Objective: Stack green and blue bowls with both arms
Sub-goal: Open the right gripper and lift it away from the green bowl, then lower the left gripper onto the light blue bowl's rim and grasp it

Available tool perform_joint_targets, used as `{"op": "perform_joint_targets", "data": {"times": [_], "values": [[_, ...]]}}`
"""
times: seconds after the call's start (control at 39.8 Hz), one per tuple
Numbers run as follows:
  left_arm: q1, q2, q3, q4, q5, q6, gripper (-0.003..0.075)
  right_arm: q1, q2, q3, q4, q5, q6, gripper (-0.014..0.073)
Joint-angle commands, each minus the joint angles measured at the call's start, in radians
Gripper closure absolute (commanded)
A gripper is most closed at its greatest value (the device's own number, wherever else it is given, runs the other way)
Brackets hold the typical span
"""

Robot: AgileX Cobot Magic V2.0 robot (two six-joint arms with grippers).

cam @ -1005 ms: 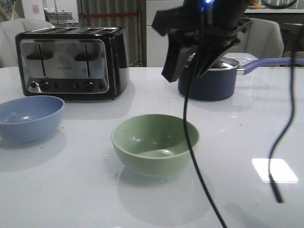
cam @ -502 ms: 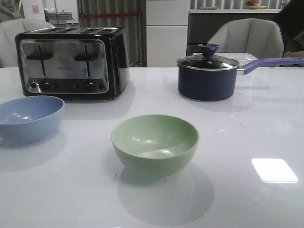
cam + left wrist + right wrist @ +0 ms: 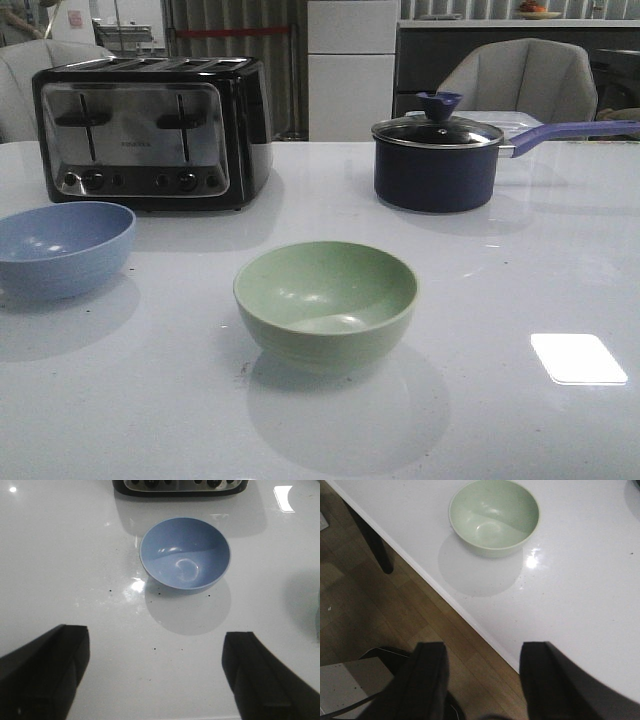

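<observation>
While both bowls are sitting apart, nothing is stacked: left gripper (image 3: 156, 675), jaws wide and empty, is hovering short of the dusty-blue round plastic bowl (image 3: 185, 554); right gripper (image 3: 482, 677), also gaping empty, is facing the sage-green round plastic bowl (image 3: 494, 516) ahead, likely lining up grasps.

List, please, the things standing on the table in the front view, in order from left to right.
blue bowl → toaster → green bowl → saucepan, whose handle points right.
</observation>
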Motion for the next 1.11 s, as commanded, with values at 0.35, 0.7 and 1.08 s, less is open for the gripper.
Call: {"op": "perform_joint_targets", "data": {"times": [0.35, 0.7, 1.08], "values": [[-0.009, 0.139, -0.15, 0.016, 0.041, -0.001, 0.0119, 0.0, -0.001, -0.026, 0.002, -0.055, -0.009, 0.0147], [-0.009, 0.452, -0.34, -0.01, 0.042, 0.001, 0.0119, 0.0, -0.001, -0.026, 0.002, -0.055, -0.009, 0.0147], [-0.009, 0.816, -0.502, -0.001, 0.009, 0.001, 0.0119, 0.0, -0.001, -0.026, 0.002, -0.055, -0.009, 0.0147]]}}
